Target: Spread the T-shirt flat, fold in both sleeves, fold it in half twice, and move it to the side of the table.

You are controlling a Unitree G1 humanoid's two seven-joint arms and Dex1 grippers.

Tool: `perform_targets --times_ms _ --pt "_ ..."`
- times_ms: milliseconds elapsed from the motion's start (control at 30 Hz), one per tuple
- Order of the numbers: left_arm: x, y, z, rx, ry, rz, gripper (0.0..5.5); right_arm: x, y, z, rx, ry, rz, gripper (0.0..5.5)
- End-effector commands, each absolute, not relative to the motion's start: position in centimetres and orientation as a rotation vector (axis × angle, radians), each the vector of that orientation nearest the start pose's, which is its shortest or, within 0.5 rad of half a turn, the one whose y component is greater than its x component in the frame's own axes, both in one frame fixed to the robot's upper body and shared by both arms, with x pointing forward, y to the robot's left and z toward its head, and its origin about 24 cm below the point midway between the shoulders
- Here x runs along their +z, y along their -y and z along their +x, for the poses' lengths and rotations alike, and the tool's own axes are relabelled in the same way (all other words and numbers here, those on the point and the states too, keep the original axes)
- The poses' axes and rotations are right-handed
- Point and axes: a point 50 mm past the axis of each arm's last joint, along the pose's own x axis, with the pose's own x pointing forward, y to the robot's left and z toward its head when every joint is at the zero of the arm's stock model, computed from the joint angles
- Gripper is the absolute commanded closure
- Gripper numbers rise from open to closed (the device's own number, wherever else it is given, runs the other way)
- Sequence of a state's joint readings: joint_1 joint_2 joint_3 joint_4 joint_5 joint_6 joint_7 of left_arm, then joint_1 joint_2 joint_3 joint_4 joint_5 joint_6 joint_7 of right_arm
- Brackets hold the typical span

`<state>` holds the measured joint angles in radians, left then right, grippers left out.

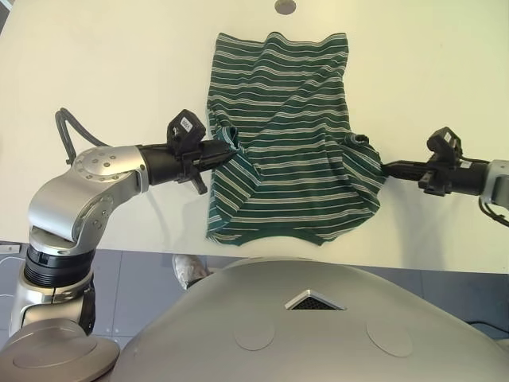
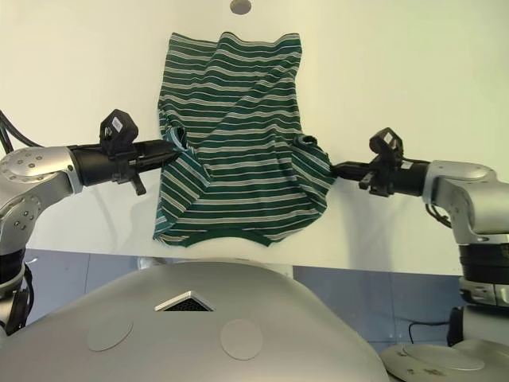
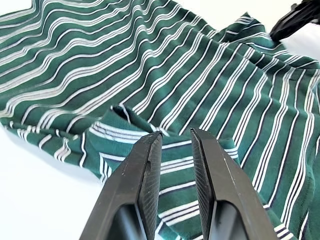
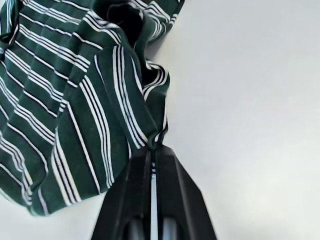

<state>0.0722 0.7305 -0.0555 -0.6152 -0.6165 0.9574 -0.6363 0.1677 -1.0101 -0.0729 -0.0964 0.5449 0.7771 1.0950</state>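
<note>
**Both arms at the sleeves of a half-flattened shirt**

The left gripper (image 1: 229,151) sits at the left edge of the T-shirt (image 1: 282,111), level with the bunched left sleeve (image 1: 225,135). Its two fingers stand a narrow gap apart, with striped cloth lying just past their tips. They do not appear to clamp anything. This looks like a position taken to grip the sleeve, or one just after letting it go.

The T-shirt itself lies on the middle of the white table (image 1: 95,64), with its hem toward the far side and its collar end close to the near edge. The far half is fairly smooth. The near half is rumpled, with diagonal creases running between the two sleeves. It is likely still in the spreading or sleeve-folding stage.

At the right, the right sleeve (image 1: 362,142) is drawn out to a point where the right gripper (image 1: 387,168) has it. The fingers are almost closed and pinch a thin edge of the cloth at their very tips. So small a bite could slip under a hard pull.

A small grey round disc (image 1: 285,6) is set in the table at its far edge, just beyond the hem. It is apart from the cloth and out of both arms' way.
</note>
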Motion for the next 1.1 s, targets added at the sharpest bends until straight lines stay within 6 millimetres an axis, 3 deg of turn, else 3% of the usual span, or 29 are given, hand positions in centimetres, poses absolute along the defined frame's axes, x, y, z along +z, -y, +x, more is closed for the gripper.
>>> perform_targets --times_ms 33,100,267,367,500,567,633,733,767,833,900,967,1100 --pt "8.6 -17.8 18.8 -0.891 -0.639 0.077 4.46 8.6 30.0 17.9 0.886 -0.961 -0.040 5.45" --pt "8.6 -17.9 18.7 -0.887 -0.643 0.075 4.46 9.1 29.5 18.0 0.919 -0.936 -0.035 5.45" --pt "8.5 -18.0 18.7 -0.893 -0.651 0.078 4.46 11.3 25.4 18.5 1.091 -0.815 -0.025 5.45" --pt "8.8 -17.9 19.0 -0.907 -0.645 0.094 4.46 10.4 21.2 18.2 1.222 -0.787 -0.030 5.45" --pt "9.3 -18.3 19.1 -0.924 -0.628 0.162 4.46 6.9 16.9 17.8 1.249 -0.832 -0.109 5.45" --pt "9.4 -19.2 19.3 -0.889 -0.596 0.255 4.46 8.0 15.6 17.8 1.237 -0.785 -0.148 4.96" --pt "9.2 -20.5 18.7 -0.886 -0.578 0.400 4.08 8.6 16.7 17.6 1.239 -0.713 -0.190 4.49" --pt "9.0 -23.2 16.4 -1.083 -0.578 0.744 3.49 12.9 20.6 18.6 1.198 -0.489 -0.335 3.88" --pt "8.6 -24.0 15.5 -1.161 -0.584 0.839 3.29 13.3 22.1 18.3 1.208 -0.469 -0.428 3.65" --pt "7.8 -24.4 14.2 -1.291 -0.557 0.942 3.10 11.8 24.3 16.7 1.319 -0.492 -0.661 3.61" --pt "6.7 -23.4 13.2 -1.380 -0.464 0.989 3.10 9.3 25.4 14.6 1.460 -0.499 -0.814 3.61" --pt "5.8 -22.5 12.8 -1.420 -0.387 1.006 3.10 7.4 25.5 12.8 1.556 -0.456 -0.891 3.61" --pt "4.3 -21.9 12.5 -1.471 -0.323 1.049 3.10 5.8 24.4 12.5 1.518 -0.166 -1.019 3.61"
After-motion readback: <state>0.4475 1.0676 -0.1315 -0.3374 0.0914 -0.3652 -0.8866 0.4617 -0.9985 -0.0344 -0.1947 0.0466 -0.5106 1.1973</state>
